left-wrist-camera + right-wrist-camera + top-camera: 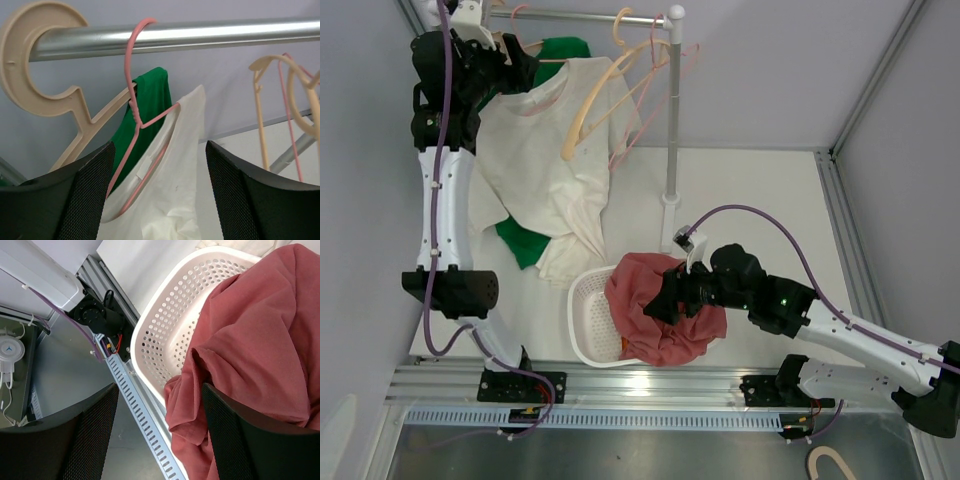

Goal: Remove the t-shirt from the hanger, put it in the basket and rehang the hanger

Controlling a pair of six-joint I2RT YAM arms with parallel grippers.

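Surface: white (760, 200), walled by pale panels, with the arm bases along the near edge.
Basket: white, perforated (170, 315), at the near edge of the surface, with a red garment (250, 330) heaped in it and spilling over its rim.
Right jaws: spread wide over the red garment; the cloth lies beyond the fingers and nothing looks pinched.
Near risk: if this arm swings away low, a finger could catch the loose red folds and pull them out of the basket.
T-shirt: white t-shirt (175, 190) hangs from the pink hanger (135, 100); its lower part slumps onto the surface, over green cloth.
Left jaws: wide apart, raised to rail height, aimed at the collar and the pink hanger, gripping nothing.
Neighbours: green garment (150, 100) just behind the collar, beige hanger (30, 65) hooked on the rail (200, 32) beside it, and empty hangers (610, 90) further along.
Grip risk: a closure here could take green cloth or the hanger wire along with the collar, since they crowd together.
Pull risk: the neck opening is stretched around the hanger's shoulders, so a straight tug would likely lift the hook off the rail or slide it into the empty hangers instead of freeing the shirt.
Drag risk: hauling the shirt away may pull the green cloth beneath it along.
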